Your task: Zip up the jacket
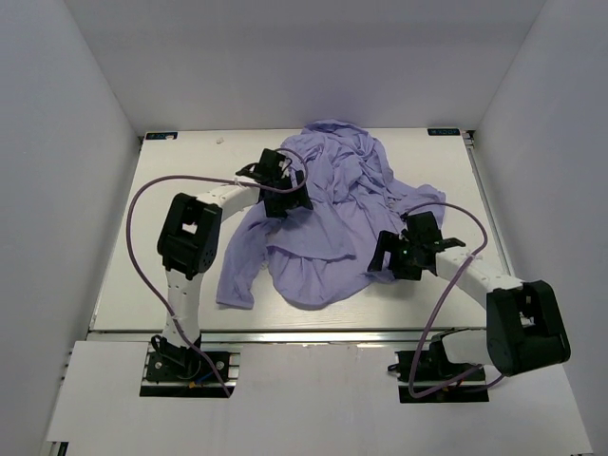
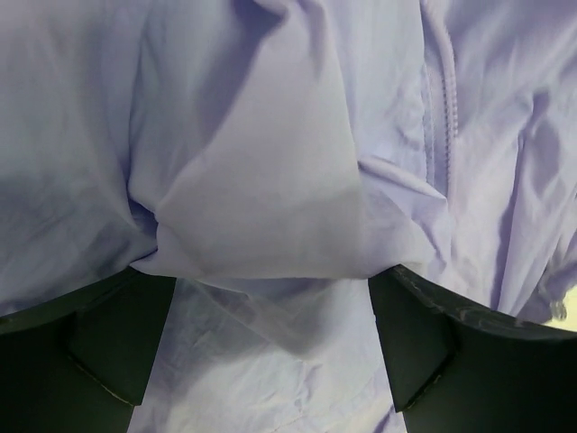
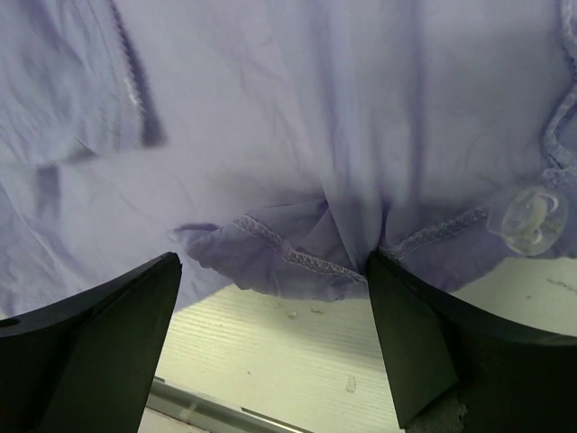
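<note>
Jacket (image 1: 328,223) lies crumpled mid-frame on the table (image 1: 161,190), apparently unzipped. Over a fold at the heap's upper left the left gripper (image 2: 270,307) hangs open; the right gripper (image 3: 275,289) gapes over the hem at lower right. Risk: closing here would pinch loose cloth rather than the zipper teeth (image 2: 448,108), bunching the front further.

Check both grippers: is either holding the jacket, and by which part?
Nothing is held. The left gripper and right gripper are both open over the jacket, the right at its hem edge.
</note>
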### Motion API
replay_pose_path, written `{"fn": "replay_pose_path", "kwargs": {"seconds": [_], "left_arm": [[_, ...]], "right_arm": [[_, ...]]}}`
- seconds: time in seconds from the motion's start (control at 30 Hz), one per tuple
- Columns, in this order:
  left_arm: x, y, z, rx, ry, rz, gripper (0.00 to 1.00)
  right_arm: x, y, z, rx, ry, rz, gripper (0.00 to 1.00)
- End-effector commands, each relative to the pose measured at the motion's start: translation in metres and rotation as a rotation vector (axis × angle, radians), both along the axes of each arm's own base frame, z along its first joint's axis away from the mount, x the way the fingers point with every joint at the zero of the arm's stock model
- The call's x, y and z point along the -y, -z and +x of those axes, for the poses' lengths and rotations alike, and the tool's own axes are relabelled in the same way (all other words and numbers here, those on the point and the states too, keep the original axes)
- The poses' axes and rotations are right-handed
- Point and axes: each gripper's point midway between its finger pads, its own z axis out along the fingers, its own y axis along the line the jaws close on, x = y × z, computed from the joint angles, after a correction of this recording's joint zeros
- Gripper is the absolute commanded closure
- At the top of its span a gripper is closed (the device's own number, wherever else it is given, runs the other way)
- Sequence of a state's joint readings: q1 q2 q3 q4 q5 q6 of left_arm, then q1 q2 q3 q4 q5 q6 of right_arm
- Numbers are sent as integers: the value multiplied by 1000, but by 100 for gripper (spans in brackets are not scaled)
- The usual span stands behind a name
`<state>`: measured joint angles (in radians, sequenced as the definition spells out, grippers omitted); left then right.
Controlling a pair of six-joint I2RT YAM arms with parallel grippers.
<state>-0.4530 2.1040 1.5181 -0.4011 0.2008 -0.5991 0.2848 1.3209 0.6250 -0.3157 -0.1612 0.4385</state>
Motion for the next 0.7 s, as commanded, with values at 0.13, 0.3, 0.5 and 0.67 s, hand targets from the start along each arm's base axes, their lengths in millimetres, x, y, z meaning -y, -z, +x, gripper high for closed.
{"fn": "replay_pose_path", "kwargs": {"seconds": [0.13, 0.3, 0.5, 0.67], "left_arm": [[-29, 13, 17, -10, 68, 88, 2], [-25, -22, 8, 50, 128, 44, 2], [-43, -52, -27, 82, 112, 48, 2], [-59, -60, -63, 56, 93, 57, 2]], "right_arm": [[15, -2, -36, -77, -13, -52, 11], [13, -68, 8, 102, 6, -58, 11], [26, -126, 82, 262, 192, -102, 11], [52, -104, 129, 151, 336, -175, 11]]}}
